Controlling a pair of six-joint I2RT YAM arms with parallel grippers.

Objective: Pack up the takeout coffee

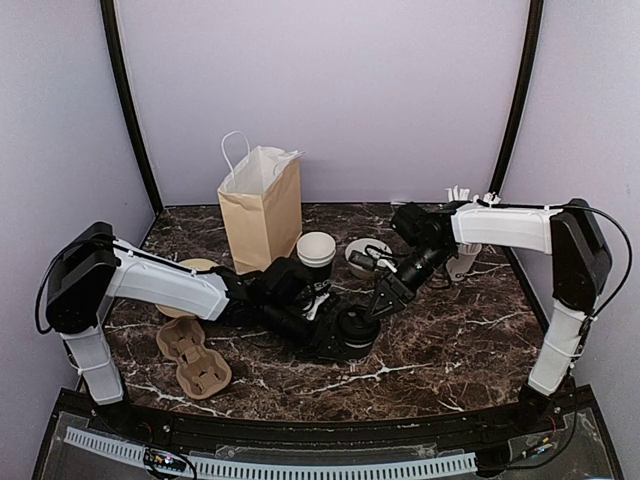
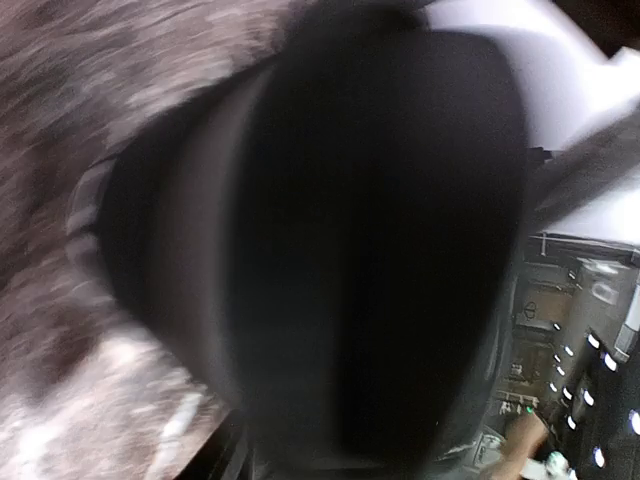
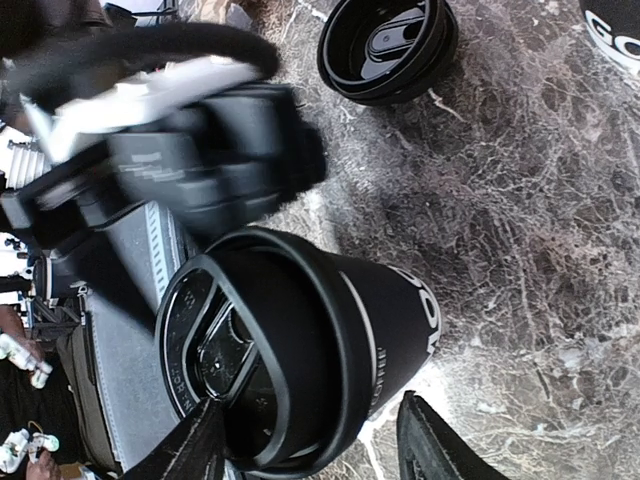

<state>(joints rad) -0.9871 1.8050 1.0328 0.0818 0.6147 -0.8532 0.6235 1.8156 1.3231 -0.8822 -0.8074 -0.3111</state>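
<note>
A takeout coffee [image 1: 355, 328], a black cup with a black dome lid, stands mid-table between both arms. In the right wrist view this cup [image 3: 400, 320] sits between the fingers of my right gripper [image 3: 312, 405]. The gripper is open: one fingertip [image 3: 195, 450] is at the lid and the other stands apart from the cup's side. My left gripper [image 1: 312, 315] is right beside the cup on its left. The left wrist view is filled by the blurred black cup [image 2: 330, 250] and its fingers are hidden. A second black cup [image 1: 316, 250] stands lidless behind.
A tan paper bag [image 1: 262, 210] stands open at the back left. A cardboard cup carrier [image 1: 195, 358] lies front left. A low white bowl [image 1: 352, 247] and a white cup of straws [image 1: 462, 258] stand at the back right. Stacked black lids [image 3: 388, 45] lie near the lettered cup [image 3: 612, 25].
</note>
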